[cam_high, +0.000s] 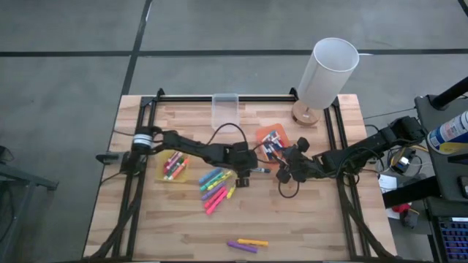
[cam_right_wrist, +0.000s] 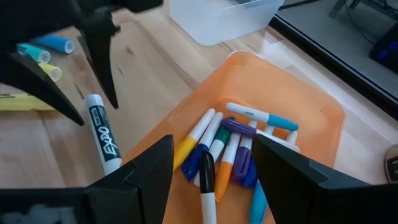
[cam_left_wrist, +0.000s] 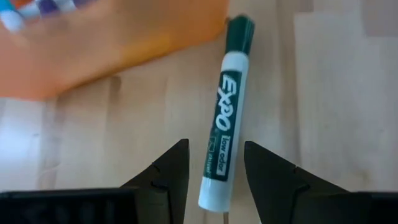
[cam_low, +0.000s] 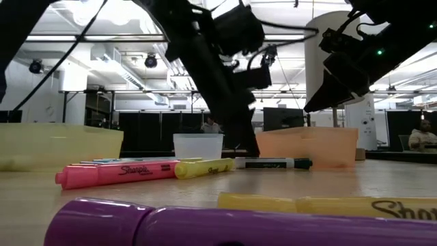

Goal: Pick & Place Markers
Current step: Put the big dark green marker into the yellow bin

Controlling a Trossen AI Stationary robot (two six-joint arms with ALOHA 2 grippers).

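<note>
A white Expo marker with a green cap [cam_left_wrist: 225,112] lies flat on the wooden table beside the orange bin [cam_high: 285,133]; it also shows in the high view [cam_high: 259,169]. My left gripper [cam_left_wrist: 214,152] is low over the table and open, one finger on each side of the marker's uncapped end, not touching it. My right gripper [cam_right_wrist: 211,149] hangs open over the orange bin [cam_right_wrist: 311,118], which holds several slim markers. A black-capped marker [cam_right_wrist: 206,174] lies on them below the gap between its fingers. Loose highlighters [cam_high: 216,186] lie left of my left gripper [cam_high: 247,172].
A yellow bin [cam_high: 162,174] with markers stands at the left, a clear bin [cam_high: 225,109] at the far edge, a white lamp [cam_high: 325,73] at the far right. A purple and a yellow highlighter [cam_high: 247,243] lie near the front edge.
</note>
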